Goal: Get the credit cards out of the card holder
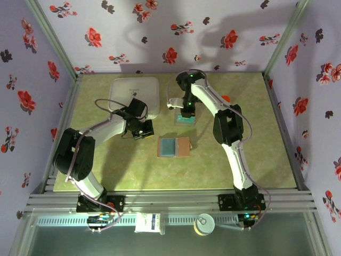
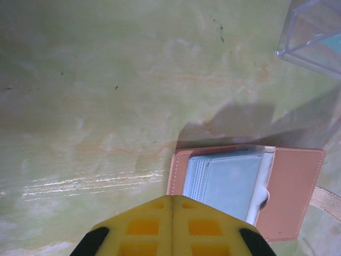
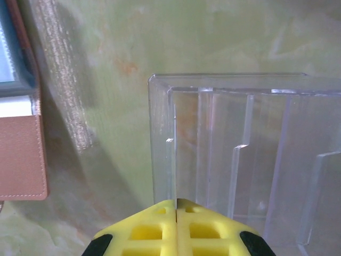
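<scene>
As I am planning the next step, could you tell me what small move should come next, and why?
Probably finish shifting the clear box with the right gripper, then let go of it. The left gripper's jaws are shut, and the holder lies open just ahead with its grey-blue pockets facing up. The right gripper is shut on the clear box's wall, farther from the holder.

A dark shadow (image 2: 240,125) is cast on the evenly lit surface (image 2: 106,80) just beyond the left gripper (image 2: 171,199), itself rendered blurred.
</scene>
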Controlling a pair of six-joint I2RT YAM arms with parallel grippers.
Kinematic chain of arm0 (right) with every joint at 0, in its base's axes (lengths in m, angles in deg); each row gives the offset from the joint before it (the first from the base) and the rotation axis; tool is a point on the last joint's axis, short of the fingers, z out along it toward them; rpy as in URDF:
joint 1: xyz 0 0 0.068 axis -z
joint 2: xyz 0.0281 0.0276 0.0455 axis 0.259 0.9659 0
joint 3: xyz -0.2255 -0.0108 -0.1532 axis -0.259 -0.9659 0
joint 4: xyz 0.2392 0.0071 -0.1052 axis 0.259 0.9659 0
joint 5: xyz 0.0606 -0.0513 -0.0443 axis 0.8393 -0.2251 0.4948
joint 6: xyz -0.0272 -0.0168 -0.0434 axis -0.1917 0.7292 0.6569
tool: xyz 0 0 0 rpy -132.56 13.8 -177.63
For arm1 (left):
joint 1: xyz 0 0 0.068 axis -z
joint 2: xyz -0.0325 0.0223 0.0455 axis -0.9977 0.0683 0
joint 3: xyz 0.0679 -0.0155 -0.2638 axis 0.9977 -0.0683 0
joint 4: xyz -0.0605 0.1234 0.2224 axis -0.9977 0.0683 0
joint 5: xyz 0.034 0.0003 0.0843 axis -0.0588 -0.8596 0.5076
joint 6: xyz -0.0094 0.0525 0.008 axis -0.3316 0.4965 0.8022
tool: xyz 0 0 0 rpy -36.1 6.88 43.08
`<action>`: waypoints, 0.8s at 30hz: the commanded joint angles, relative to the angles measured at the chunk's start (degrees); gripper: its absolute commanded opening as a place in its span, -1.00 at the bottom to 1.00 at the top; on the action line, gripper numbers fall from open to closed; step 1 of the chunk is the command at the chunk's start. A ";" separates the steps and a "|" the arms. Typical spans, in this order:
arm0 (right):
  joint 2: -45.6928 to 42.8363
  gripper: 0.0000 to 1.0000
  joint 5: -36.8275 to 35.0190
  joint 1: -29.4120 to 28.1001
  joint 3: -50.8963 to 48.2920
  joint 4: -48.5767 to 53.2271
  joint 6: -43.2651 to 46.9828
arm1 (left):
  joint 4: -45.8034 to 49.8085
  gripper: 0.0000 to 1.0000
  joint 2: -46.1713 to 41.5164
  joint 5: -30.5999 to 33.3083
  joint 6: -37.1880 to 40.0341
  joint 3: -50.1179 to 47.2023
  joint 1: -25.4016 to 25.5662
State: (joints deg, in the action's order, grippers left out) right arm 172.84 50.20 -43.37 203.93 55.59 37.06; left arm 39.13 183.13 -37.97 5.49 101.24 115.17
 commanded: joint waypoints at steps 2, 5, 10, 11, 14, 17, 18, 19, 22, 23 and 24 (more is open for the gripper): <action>1.14 -1.00 2.57 0.41 1.36 5.18 1.84 | 0.87 -0.91 -0.08 -0.65 1.13 -0.19 -0.52; 1.57 -1.00 4.30 0.41 1.37 6.52 2.23 | 0.95 -0.91 0.24 -0.78 1.15 0.00 -0.47; 3.00 -1.00 5.89 0.39 1.22 7.79 2.41 | 0.98 -0.92 0.63 -0.76 1.06 -0.15 -0.52; 3.35 -1.00 6.04 0.39 1.22 7.72 2.41 | 0.77 -0.92 0.69 -0.81 0.83 -0.17 -0.51; 3.70 -0.78 6.53 0.41 1.20 7.52 2.29 | 0.33 -0.92 0.85 -1.23 0.41 -0.36 -0.45; 3.46 -0.50 6.14 0.50 2.21 7.79 1.31 | 0.35 -0.92 0.88 -1.30 0.45 -0.19 -0.49; 3.13 -0.45 6.32 0.71 2.72 7.95 0.85 | 0.37 -0.92 0.98 -1.31 0.39 -0.15 -0.51; 2.60 -0.43 6.55 0.84 3.09 7.92 0.36 | 0.46 -0.92 1.02 -1.42 0.47 0.05 -0.49; 0.05 -0.39 6.40 1.19 2.98 6.55 -1.35 | 0.80 -0.92 0.94 -1.42 0.57 0.70 -0.49; -0.91 -0.39 5.53 1.29 2.45 5.16 -2.58 | 0.88 -0.92 0.86 -1.44 0.70 0.86 -0.52; -2.09 -0.38 4.48 1.29 1.73 3.98 -3.91 | 1.11 -0.92 0.85 -1.43 0.81 1.05 -0.52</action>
State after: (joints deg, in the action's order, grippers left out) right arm 175.04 55.70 -42.74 205.11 60.40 36.30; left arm 39.15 183.30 -38.56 5.49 101.27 115.14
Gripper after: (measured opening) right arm 0.306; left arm 0.044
